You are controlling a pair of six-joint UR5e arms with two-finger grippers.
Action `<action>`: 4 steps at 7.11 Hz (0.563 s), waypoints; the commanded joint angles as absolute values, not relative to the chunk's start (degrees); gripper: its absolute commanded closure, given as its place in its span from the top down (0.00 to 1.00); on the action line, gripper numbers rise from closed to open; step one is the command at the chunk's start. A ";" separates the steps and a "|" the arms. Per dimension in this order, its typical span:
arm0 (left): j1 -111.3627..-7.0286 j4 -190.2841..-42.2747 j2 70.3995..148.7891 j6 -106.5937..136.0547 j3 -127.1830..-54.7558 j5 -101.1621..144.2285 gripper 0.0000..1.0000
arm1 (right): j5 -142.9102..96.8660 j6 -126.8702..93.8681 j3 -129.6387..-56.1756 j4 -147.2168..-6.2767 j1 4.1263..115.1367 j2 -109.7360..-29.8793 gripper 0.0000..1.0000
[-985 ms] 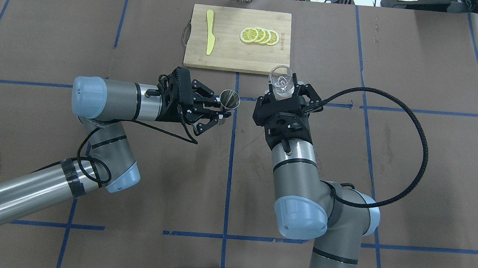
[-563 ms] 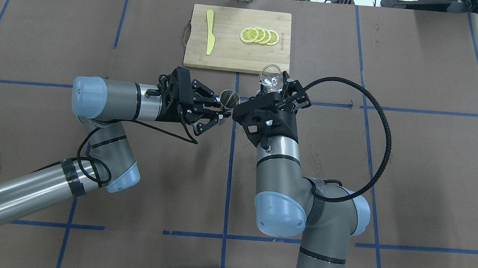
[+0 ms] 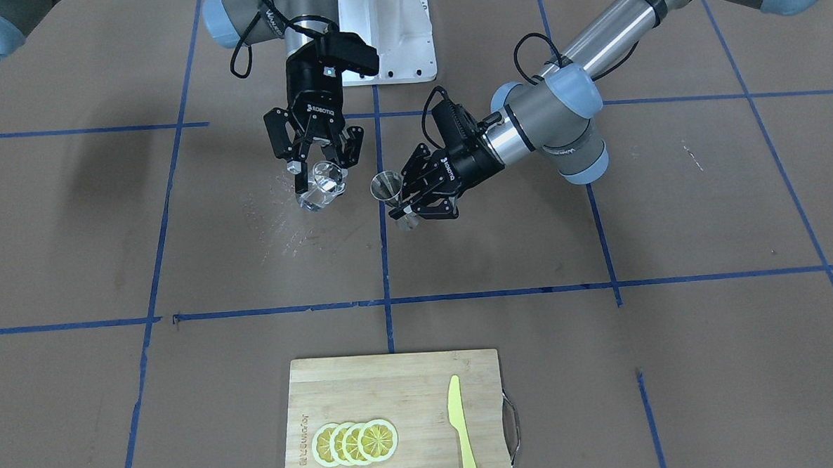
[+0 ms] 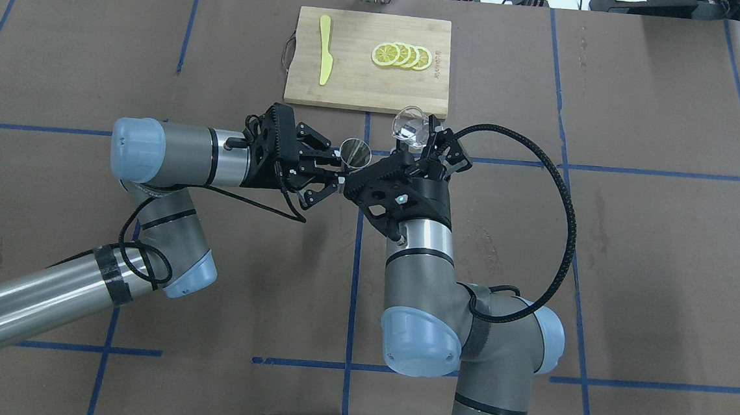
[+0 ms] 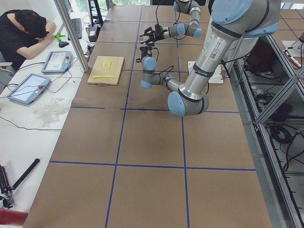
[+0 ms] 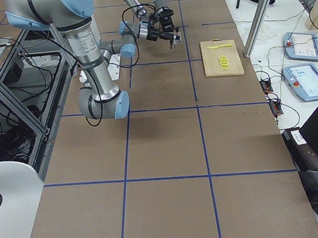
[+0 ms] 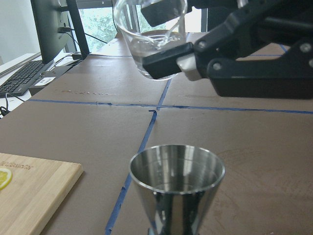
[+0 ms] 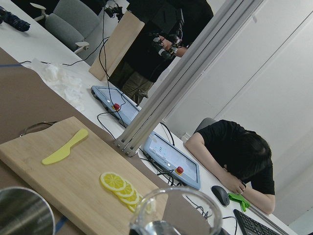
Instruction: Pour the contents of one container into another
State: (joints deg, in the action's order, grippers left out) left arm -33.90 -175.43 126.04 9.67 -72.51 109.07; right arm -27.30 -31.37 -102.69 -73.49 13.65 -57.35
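Glass cup (image 4: 409, 124) is clamped in the right gripper's (image 4: 421, 141) jaws, tipped, mid-frame below the cutting board (image 4: 352, 82). The left gripper (image 4: 340, 169) squeezes the steel jigger (image 4: 355, 152) nearby. Pouring looks about to start: the cup needs to get over the jigger's mouth and tip more.

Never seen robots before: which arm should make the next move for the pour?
Right. The right gripper holds the glass cup, tilted, above and beside the jigger; the left gripper just holds that jigger upright.

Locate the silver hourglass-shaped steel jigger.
Overhead view: the silver hourglass jigger is held centre-table by the left gripper, just left of the clear glass cup.
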 commanded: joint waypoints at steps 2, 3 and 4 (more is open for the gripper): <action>-33.93 -175.43 126.04 9.67 -72.51 109.07 0.00 | -26.63 -29.37 -102.39 -75.06 13.18 -55.11 0.00; -33.93 -175.43 126.04 9.67 -72.51 109.07 0.00 | -26.54 -28.14 -102.31 -75.75 13.18 -54.67 0.00; -33.84 -175.43 126.04 9.75 -72.51 109.07 0.00 | -26.54 -28.04 -102.30 -77.07 13.18 -54.67 0.00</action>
State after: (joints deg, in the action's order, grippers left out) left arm -33.91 -175.43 126.03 9.69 -72.51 109.07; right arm -26.59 -28.64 -102.36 -75.80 13.20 -54.88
